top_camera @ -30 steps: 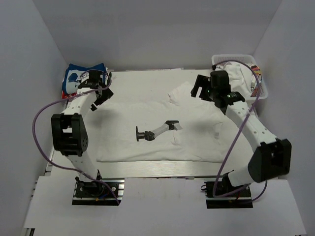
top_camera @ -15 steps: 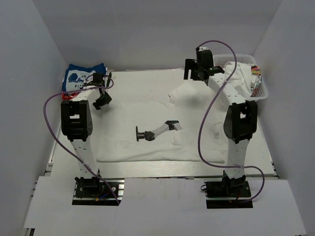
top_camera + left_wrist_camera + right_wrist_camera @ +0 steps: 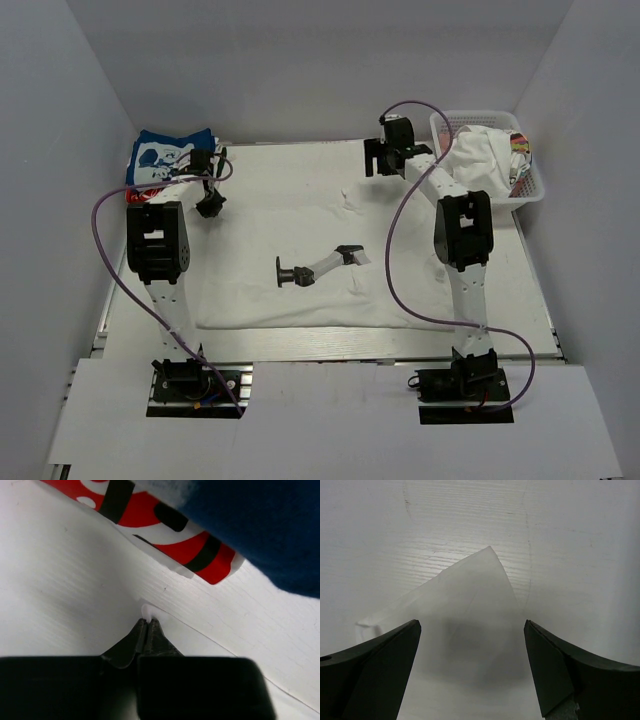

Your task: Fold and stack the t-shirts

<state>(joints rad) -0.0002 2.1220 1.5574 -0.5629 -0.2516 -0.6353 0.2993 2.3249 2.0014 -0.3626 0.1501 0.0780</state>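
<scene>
A large white t-shirt (image 3: 330, 250) lies spread flat across the table. My left gripper (image 3: 210, 207) sits at its far left corner, and in the left wrist view the gripper (image 3: 147, 621) is shut with a small tuft of the white cloth (image 3: 147, 611) pinched at its tips. My right gripper (image 3: 376, 165) hovers at the shirt's far edge. Its fingers (image 3: 471, 626) stand open on either side of a pointed white cloth corner (image 3: 475, 595), not touching it. A folded blue t-shirt (image 3: 165, 155) with white print lies on a red patterned one (image 3: 170, 535) at the far left.
A white basket (image 3: 532, 190) at the far right holds more white cloth (image 3: 485, 155) and something colourful. A small black-and-grey print (image 3: 305, 270) lies at the middle of the spread shirt. The white box walls stand close behind both grippers.
My left gripper has shut on the shirt's far left corner. The right arm has swung left from beside the basket to the shirt's far edge, its gripper still open.
</scene>
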